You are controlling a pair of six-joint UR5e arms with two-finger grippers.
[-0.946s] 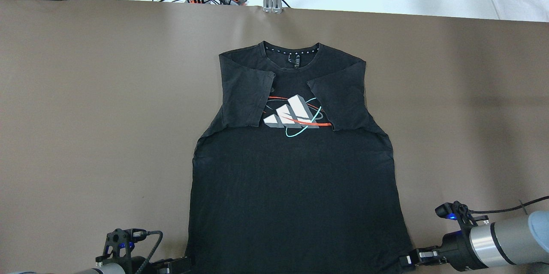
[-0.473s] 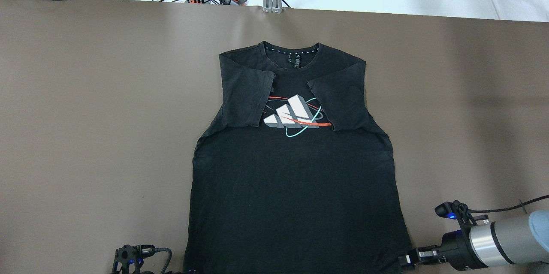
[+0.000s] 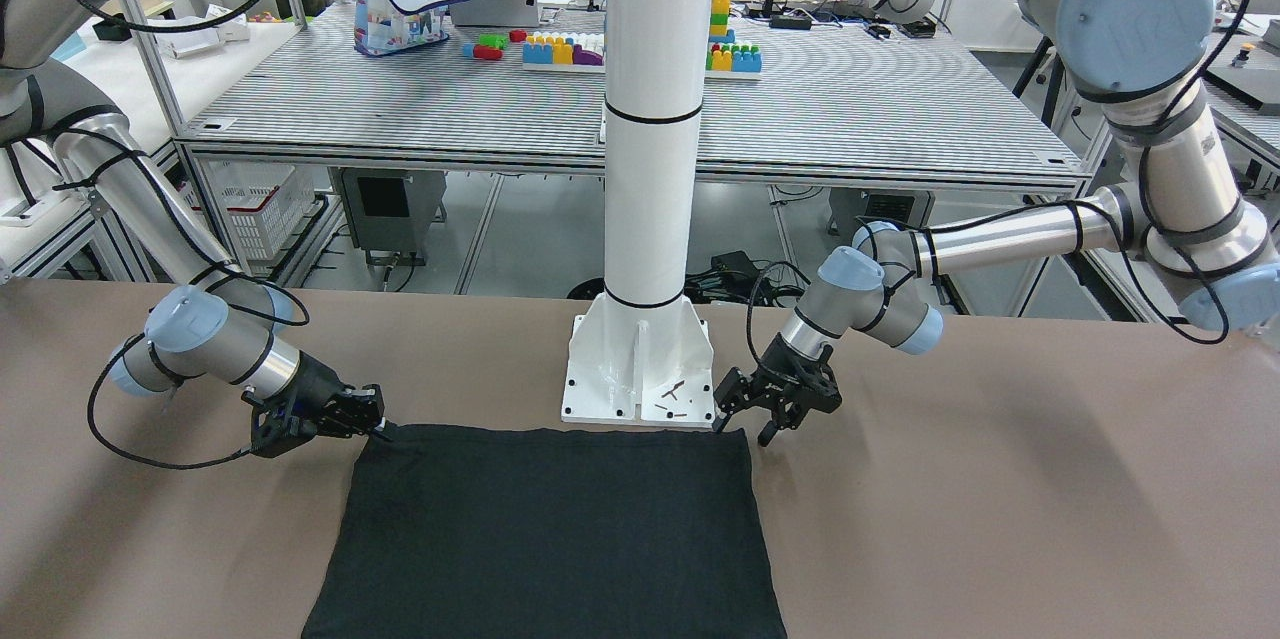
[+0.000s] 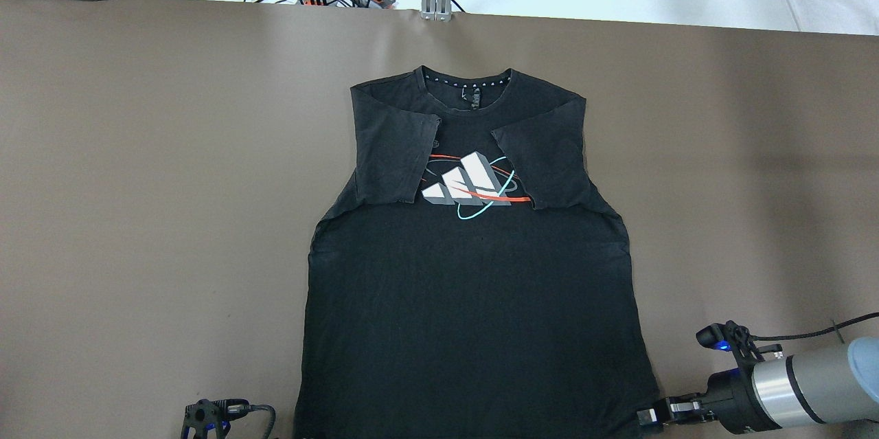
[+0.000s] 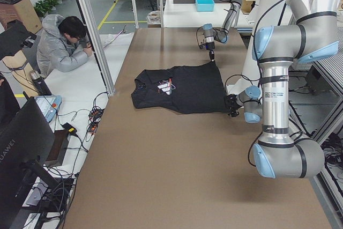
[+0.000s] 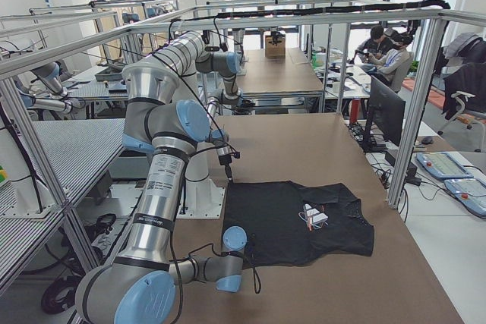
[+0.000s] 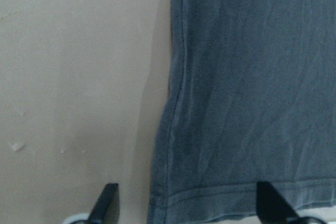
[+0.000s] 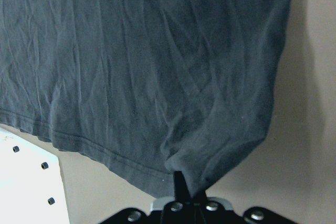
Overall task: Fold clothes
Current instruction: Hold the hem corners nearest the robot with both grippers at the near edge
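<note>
A black shirt lies flat on the table, sleeves tucked in and hem toward the robot. The right gripper pinches one hem corner, while the left gripper stands wide open astride the other. Should the right lift before the left bites, the hem would likely drag askew and spill the sleeve folds.

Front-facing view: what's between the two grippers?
Front-facing view shows the black shirt, hem running right gripper to left gripper; white base plate just behind.
</note>
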